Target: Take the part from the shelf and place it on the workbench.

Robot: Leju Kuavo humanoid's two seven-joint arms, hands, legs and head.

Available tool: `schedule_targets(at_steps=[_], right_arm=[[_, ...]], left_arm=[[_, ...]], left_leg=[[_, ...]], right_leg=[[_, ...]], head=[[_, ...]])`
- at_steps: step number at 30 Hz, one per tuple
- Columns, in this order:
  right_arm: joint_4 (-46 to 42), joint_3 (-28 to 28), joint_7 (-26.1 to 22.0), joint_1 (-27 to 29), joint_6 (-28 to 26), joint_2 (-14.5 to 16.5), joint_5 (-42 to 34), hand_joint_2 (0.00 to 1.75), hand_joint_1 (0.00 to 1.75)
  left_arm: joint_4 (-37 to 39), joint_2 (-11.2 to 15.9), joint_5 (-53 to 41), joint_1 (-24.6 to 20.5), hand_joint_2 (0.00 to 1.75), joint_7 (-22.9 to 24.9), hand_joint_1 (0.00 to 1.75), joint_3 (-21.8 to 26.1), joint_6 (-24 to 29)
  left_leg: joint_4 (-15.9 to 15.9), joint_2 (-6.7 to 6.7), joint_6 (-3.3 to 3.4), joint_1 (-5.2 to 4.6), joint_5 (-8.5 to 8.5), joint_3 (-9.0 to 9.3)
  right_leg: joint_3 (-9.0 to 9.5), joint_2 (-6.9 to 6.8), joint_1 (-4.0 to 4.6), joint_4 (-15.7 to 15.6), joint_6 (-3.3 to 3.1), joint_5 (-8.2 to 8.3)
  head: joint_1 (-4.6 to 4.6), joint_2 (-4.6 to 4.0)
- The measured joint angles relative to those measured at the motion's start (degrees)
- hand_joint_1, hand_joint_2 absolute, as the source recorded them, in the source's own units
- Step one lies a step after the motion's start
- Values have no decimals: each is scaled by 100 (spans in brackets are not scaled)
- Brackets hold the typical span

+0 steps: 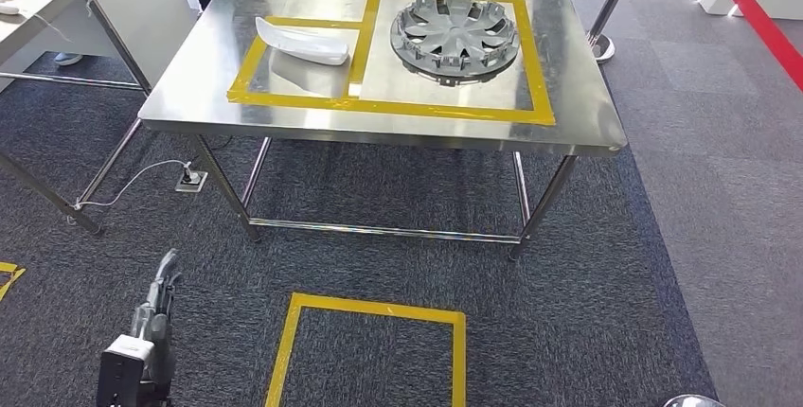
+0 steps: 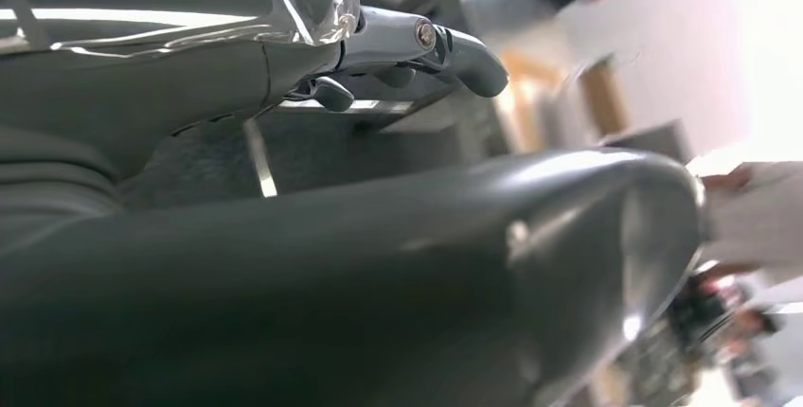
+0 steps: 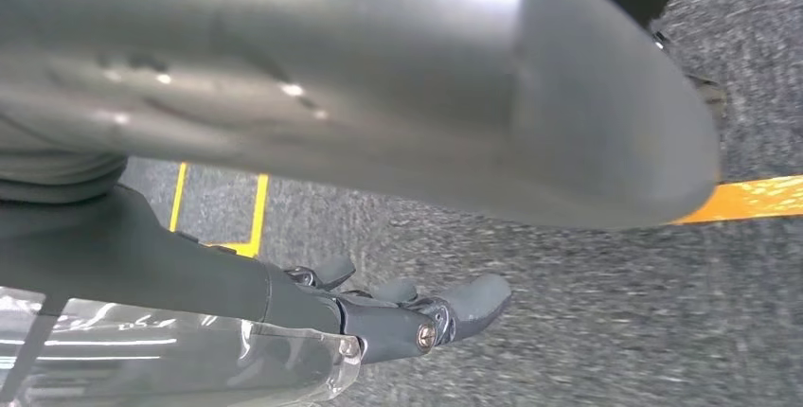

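A white curved part (image 1: pixel 303 43) lies on the steel workbench (image 1: pixel 587 114), inside the smaller yellow-taped rectangle at its left. A grey wheel cover (image 1: pixel 455 35) lies flat in the larger taped square beside it. My left hand (image 1: pixel 159 298) hangs low at the lower left, well short of the bench, above the carpet. The left wrist view shows that left hand (image 2: pixel 407 43) with its fingers stretched out and nothing in them. My right hand (image 3: pixel 407 317) also hangs over the carpet, its fingers apart and holding nothing.
A yellow tape square (image 1: pixel 369 308) marks the grey carpet in front of the bench. A floor socket (image 1: pixel 190 179) with a white cable lies near the bench's left leg. Another table (image 1: pixel 38 9) stands at far left, and a stanchion base (image 1: pixel 599 45) behind right.
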Motion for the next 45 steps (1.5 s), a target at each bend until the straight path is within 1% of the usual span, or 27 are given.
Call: schedule_targets(at_steps=[1,2,3,4,6,8,9,11,12,14,16,17,18,20,22,24,25,27,29,31,32,33,34,36,38,42,45], right_arm=[[0,0,14,-2,2,4,-9,0,0],[0,0,28,-3,4,10,-17,0,0],[0,0,38,-1,4,18,-22,0,0],[0,0,45,-1,5,27,-26,0,0],[0,0,31,-6,8,43,-34,0,0],[1,0,-16,-14,31,58,-48,0,0],[2,-1,-40,-14,47,66,-56,0,0],[9,-2,-72,-13,79,94,-61,0,0],[15,-2,-79,-16,91,108,-61,0,0],[25,-2,-86,-25,104,138,-55,0,0],[28,-2,-80,-23,109,160,-37,0,0],[30,-2,-70,-21,110,172,-24,0,0],[31,-2,-52,-20,111,180,-11,0,0],[34,-1,12,-25,98,200,8,0,0],[35,0,92,-37,57,212,30,0,0],[35,0,140,-57,5,216,52,0,0],[35,0,155,-66,-17,216,59,0,0],[36,0,193,-74,-58,213,56,87,0],[39,0,243,-66,-100,215,30,175,0],[42,-2,301,-60,-158,219,-16,175,0],[42,-3,328,-58,-193,219,-34,175,0],[42,-4,351,-52,-223,219,-47,175,0],[42,-4,368,-47,-246,219,-51,175,0],[42,-4,386,-48,-269,218,-51,175,0],[43,-4,392,-65,-275,219,-51,175,0],[44,-6,404,-61,-289,232,-51,175,0],[44,-7,406,-73,-299,235,-51,175,0]], left_arm=[[184,-16,-138,10,0,-10,0,-4,-44],[404,-35,-272,19,0,-25,0,-8,-70],[663,-52,-402,19,0,-42,0,-8,-78],[954,-64,-531,6,0,-54,0,-7,-78],[1640,-68,-792,-68,0,-61,0,0,-43],[2485,-30,-1031,-230,0,-58,0,43,59],[2987,4,-1125,-339,0,-30,0,84,133],[4050,112,-1244,-566,0,235,0,205,294],[4537,184,-1260,-659,0,501,0,281,352],[5352,352,-1207,-788,0,1250,0,470,414],[5963,488,-1070,-843,0,2103,0,690,445],[6215,534,-1005,-857,0,2519,0,806,459],[6414,563,-959,-865,0,2853,0,910,466],[6703,592,-930,-890,87,3213,0,1068,434],[6876,598,-975,-945,175,3259,0,1143,368],[7004,588,-1032,-1013,175,3274,0,1182,348],[7058,579,-1044,-1036,175,3280,0,1199,348],[7153,553,-1027,-1055,175,3255,0,1244,318],[7213,523,-1001,-1063,175,3203,0,1292,295],[7259,500,-999,-1071,175,3182,0,1334,292],[7281,491,-1003,-1072,175,3182,0,1353,286],[7300,484,-1004,-1072,175,3182,0,1371,276],[7314,478,-1003,-1073,175,3182,0,1387,264],[7332,466,-1000,-1078,175,3182,0,1418,238],[7341,460,-1000,-1096,175,3182,0,1437,226],[7354,457,-999,-1130,175,3182,0,1456,222],[7367,455,-999,-1135,175,3182,0,1469,222]], left_leg=[[7,8,10,-16,58,-66],[16,16,14,-30,116,-136],[27,22,14,-43,169,-207],[37,22,10,-55,220,-271],[59,19,-13,-80,308,-384],[73,19,-54,-95,399,-444],[74,21,-83,-95,445,-466],[88,11,-155,-80,484,-512],[159,-2,-197,-73,389,-553],[609,-28,-274,-49,-89,-704],[1366,-35,-324,-25,-591,-896],[1657,-37,-338,-14,-667,-938],[1791,-38,-346,-3,-585,-907],[1524,-37,-350,23,-196,-593],[728,-43,-337,33,-101,-1],[113,-50,-293,14,-277,368],[3,-49,-254,2,-318,398],[0,-25,-146,4,-270,336],[-6,5,-40,12,-183,263],[7,20,3,-11,-107,165],[16,25,8,-24,-75,119],[26,28,10,-37,-48,80],[34,28,8,-48,-26,53],[43,24,-8,-64,5,31],[70,25,-36,-94,20,7],[105,21,-38,-104,39,-52],[103,17,-81,-87,70,-74]], right_leg=[[-74,2,2,375,4,-180],[-79,5,4,623,-3,-220],[10,6,6,675,-20,-132],[200,8,11,516,-49,29],[812,18,36,-315,-133,279],[1283,28,68,-1078,-180,279],[1367,29,83,-1249,-188,249],[1323,23,81,-1311,-229,280],[1274,16,70,-1318,-269,315],[1141,5,44,-1296,-347,406],[968,6,44,-1236,-369,494],[871,5,43,-1201,-362,536],[772,1,41,-1166,-350,577],[600,-15,36,-1103,-310,656],[499,-40,46,-1054,-252,733],[452,-60,55,-1022,-180,810],[440,-65,51,-1016,-143,849],[395,-57,28,-953,-81,828],[223,-39,18,-509,-28,489],[-48,-26,20,295,9,16],[-116,-22,21,590,12,-115],[-76,-18,22,679,2,-142],[95,-17,25,509,-21,-63],[675,-14,36,-359,-97,211],[1060,-11,54,-1048,-151,360],[1072,-10,83,-1165,-156,386],[1038,-12,99,-1142,-182,401]], head=[[2,-1],[2,0],[2,0],[1,1],[1,1],[-4,1],[-6,1],[-3,1],[-9,1],[-27,1],[-40,1],[-39,0],[-40,1],[-39,1],[-38,2],[-34,1],[-30,1],[-27,1],[-4,0],[13,0],[12,1],[12,1],[12,1],[12,1],[7,1],[3,0],[4,1]])
